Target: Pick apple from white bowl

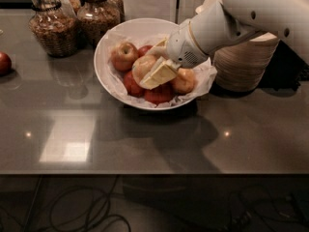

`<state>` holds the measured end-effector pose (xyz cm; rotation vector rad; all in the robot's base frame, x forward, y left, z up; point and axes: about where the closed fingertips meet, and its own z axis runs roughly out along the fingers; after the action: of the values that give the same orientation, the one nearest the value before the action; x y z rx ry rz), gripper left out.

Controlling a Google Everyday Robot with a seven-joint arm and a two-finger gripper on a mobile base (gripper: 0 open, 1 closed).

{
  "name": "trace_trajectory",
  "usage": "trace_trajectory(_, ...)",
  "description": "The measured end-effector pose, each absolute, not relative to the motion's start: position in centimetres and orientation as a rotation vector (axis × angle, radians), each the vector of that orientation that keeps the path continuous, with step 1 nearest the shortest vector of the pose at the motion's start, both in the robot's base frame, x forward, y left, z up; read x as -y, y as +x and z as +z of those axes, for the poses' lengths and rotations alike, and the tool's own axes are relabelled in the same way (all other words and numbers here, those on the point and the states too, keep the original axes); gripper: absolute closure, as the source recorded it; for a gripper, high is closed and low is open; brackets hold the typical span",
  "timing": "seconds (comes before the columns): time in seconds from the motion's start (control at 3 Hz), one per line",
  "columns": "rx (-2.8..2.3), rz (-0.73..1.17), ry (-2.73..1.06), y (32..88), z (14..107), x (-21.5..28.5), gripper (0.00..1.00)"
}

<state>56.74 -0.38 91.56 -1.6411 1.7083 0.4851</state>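
The white bowl (103, 74), lined with crinkled white paper, stands at the middle back of the grey table. It holds several apples. The pale yellow-cream apple (143, 65) lies in the middle of the bowl. My gripper (150, 67) reaches in from the right with its wrist above the bowl's right side. One finger (160, 74) lies across the front of the pale apple and the other shows behind it, so the gripper is closed around it. The apple is still among the others in the bowl.
A peach-pink apple (123, 55), dark red apples (158, 94) and another blushed apple (185, 81) share the bowl. Stacked beige bowls (244, 64) stand right of it. Two glass jars (50, 28) stand at the back left. A red apple (4, 63) lies at the left edge.
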Motion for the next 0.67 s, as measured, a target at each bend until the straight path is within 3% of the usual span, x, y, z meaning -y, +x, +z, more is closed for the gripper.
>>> trace_trajectory(0.33,-1.708,0.485,-1.641,56.74,91.56,0.37,1.00)
trace_trajectory(0.67,-1.708,0.485,-1.641,56.73,91.57,0.37,1.00)
